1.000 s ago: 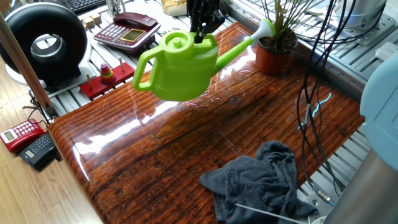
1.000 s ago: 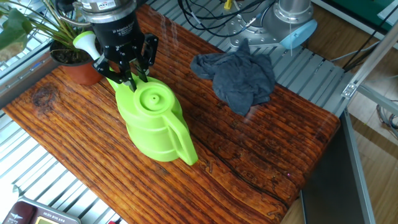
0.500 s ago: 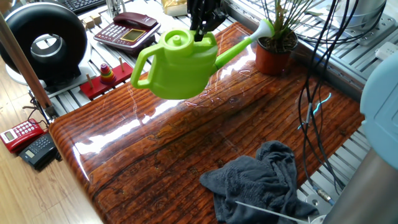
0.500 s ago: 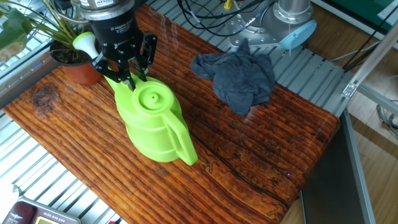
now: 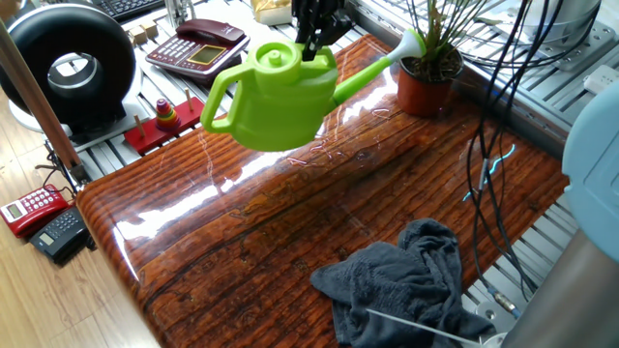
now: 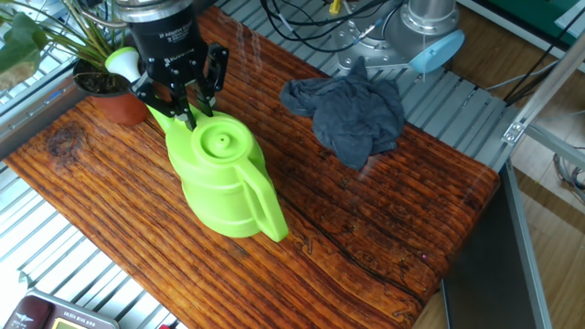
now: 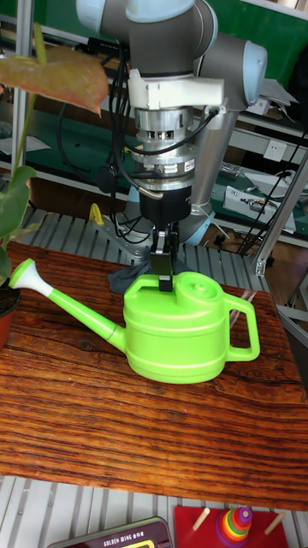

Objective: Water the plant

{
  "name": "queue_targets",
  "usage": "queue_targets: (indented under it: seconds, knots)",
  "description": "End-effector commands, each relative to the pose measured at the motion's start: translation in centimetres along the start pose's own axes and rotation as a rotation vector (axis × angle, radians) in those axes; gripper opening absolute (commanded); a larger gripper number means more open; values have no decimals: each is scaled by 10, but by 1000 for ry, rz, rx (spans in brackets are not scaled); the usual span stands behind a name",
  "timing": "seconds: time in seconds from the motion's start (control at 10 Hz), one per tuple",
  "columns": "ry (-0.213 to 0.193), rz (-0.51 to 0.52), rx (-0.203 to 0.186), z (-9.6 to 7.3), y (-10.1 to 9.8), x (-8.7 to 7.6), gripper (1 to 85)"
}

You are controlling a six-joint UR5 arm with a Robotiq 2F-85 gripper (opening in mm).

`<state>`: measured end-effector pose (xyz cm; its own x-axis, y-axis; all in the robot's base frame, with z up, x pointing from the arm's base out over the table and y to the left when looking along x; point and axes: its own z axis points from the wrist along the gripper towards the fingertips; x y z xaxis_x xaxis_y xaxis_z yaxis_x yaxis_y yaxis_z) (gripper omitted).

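One arm, one can, and my read is the job's about halfway: the gripper (image 7: pixel 164 261) is clamped on the top handle of the lime-green watering can (image 5: pixel 280 97), right next to the filler cap, and the can hangs clear of the wooden counter (image 5: pixel 290 222) with its shadow underneath. The rose at the end of the spout (image 5: pixel 411 43) sits right at the plant (image 5: pixel 435 39), up among the thin grassy leaves over the terracotta pot (image 5: pixel 424 92), which stands at the far corner of the counter. So pickup and carry look done. What's left, I'd guess, is the pour itself. The can only looks slightly tipped, and I can't see any water coming out of the rose.

View differences are kinda fun here. The tall fixed view gives the cleanest look at the grip, fingers pinched narrow on the top handle, plus the can's back handle pointing away from the plant, but the pot is nearly cut off at the left edge. One fixed view shows spout and pot together, and what look like wet streaks on the counter below the spout. The other fixed view looks down the wrist, and shows the crumpled grey cloth (image 6: pixel 347 110) well apart from everything, with the rose (image 6: pixel 122 62) beside the pot's soil.
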<state>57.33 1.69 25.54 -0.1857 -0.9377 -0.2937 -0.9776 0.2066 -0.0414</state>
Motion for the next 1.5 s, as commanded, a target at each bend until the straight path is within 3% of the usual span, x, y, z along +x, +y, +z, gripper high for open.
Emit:
queue_targets:
  seconds: [0.0, 0.4, 1.0, 1.4]
  knots:
    - [-24, -2, 9, -6, -1, 0, 10]
    - [-67, -8, 18, -7, -1, -6, 10]
    - [-65, -13, 25, -8, 0, 4, 10]
    - [-106, -17, 24, -9, 4, 0, 10]
